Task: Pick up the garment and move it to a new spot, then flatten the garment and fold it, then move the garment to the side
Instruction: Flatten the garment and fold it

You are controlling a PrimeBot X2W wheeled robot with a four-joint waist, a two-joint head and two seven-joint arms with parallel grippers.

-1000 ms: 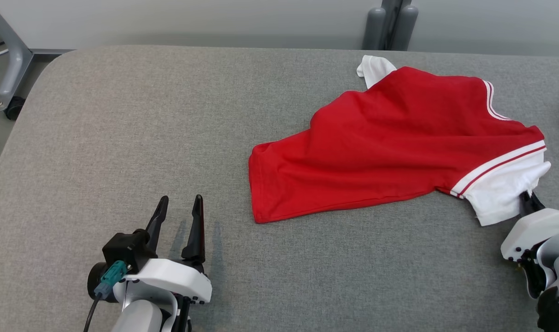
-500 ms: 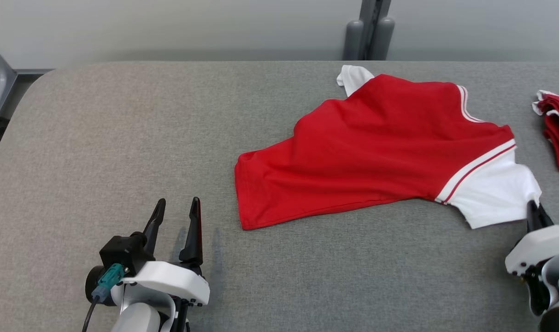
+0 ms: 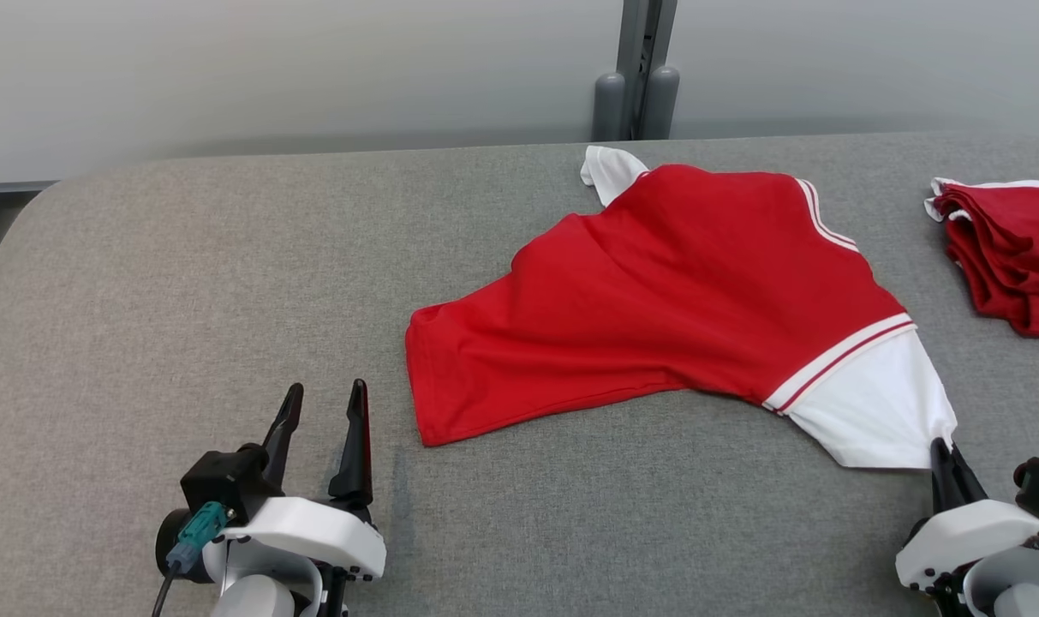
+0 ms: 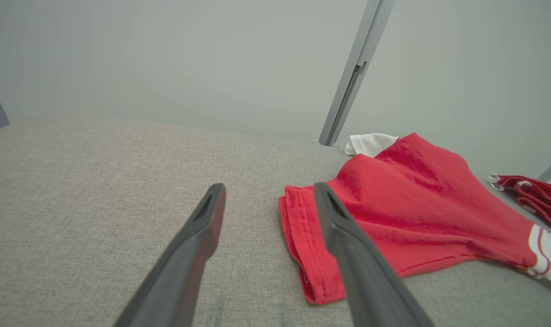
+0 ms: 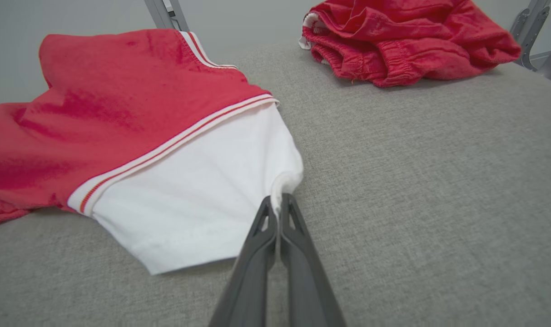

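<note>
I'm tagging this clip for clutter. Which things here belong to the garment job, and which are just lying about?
Job: red and white shirt; right gripper, jaws shut on its white sleeve; left gripper, open, clear of the shirt.
Lying about: pile of red clothes; grey post behind the table.

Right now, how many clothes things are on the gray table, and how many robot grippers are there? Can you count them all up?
Red and white shirt: 1
Pile of red clothes: 1
Grippers: 2, the left gripper, open, and the right gripper, shut on the shirt's white sleeve
Total: 4
</note>
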